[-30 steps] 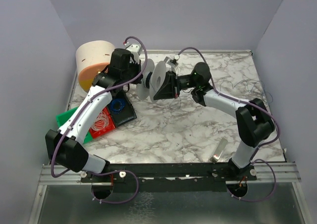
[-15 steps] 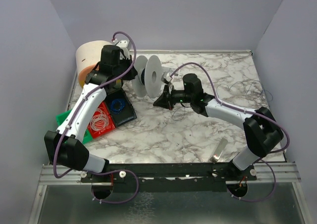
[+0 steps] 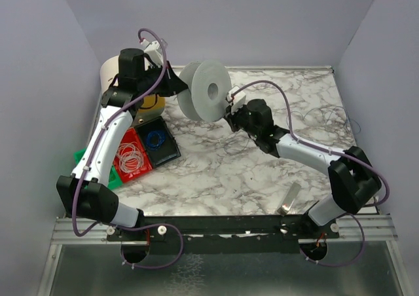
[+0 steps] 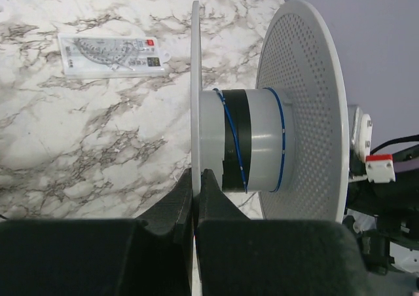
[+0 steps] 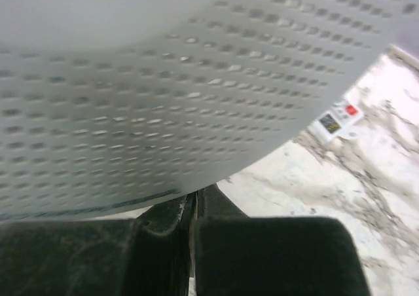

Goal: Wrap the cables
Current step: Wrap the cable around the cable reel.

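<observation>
Our left gripper (image 4: 196, 181) pinches the spool's (image 4: 258, 145) thin rim. Our right gripper (image 5: 191, 209), fingers pressed together, sits beside its perforated disc.

the left arm (image 3: 105, 142) rises from its base at near left and reaches far, wrist turned rightward; the left gripper (image 3: 175, 84) has its fingers (image 4: 213, 198) pinched on the thin rim of a white reel (image 3: 208, 92). the right arm (image 3: 304, 150) stretches low from near right toward far left, elbow folded at the right; the right gripper (image 3: 230, 117) has its jaws drawn to a thin slit just beside that reel.
</observation>
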### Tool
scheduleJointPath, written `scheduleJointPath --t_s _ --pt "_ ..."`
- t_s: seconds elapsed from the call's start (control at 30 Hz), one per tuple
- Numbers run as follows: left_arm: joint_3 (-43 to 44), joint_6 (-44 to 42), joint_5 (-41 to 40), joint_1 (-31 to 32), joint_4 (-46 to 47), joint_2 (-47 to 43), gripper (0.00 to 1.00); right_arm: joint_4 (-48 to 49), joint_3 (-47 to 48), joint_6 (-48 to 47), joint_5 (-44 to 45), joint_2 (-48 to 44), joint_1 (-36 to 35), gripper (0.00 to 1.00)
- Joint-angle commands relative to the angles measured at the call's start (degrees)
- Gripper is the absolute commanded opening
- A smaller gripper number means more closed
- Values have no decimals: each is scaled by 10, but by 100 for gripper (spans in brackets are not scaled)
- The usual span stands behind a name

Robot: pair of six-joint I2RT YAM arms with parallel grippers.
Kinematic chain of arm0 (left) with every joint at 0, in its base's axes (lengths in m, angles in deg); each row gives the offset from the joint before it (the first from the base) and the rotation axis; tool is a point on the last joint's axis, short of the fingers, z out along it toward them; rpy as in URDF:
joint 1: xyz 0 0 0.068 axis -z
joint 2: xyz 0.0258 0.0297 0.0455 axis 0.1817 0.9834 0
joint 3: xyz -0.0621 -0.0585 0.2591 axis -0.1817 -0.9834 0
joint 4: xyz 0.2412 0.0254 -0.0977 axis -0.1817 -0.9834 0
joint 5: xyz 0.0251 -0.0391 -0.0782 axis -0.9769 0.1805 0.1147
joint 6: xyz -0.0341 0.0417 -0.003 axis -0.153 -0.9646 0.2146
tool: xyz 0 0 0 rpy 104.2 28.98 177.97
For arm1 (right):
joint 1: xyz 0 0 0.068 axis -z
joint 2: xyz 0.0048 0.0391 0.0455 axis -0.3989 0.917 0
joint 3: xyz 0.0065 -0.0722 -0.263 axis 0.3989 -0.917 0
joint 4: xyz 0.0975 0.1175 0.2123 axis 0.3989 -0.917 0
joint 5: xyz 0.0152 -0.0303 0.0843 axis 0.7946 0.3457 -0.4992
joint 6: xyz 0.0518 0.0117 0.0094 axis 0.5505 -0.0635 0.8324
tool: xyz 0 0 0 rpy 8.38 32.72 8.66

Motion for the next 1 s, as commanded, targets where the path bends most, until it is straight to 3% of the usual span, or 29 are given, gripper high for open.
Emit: scheduleJointPath --t_s 0.0,0.37,0.53,0.73,0.97 --pt "-3 31 102 -12 49 -21 0 40 -13 18 105 -26 26 1" --pt "-18 19 163 -13 47 -30 0 62 15 53 140 -35 88 0" --pt "-19 -5 158 -12 30 -33 0 57 44 75 69 -26 156 0" --pt "-9 -72 77 14 -21 -23 0 79 68 66 -113 -11 194 0" --pt "17 -119 -50 41 -50 -7 0 71 77 46 -188 -12 196 0"
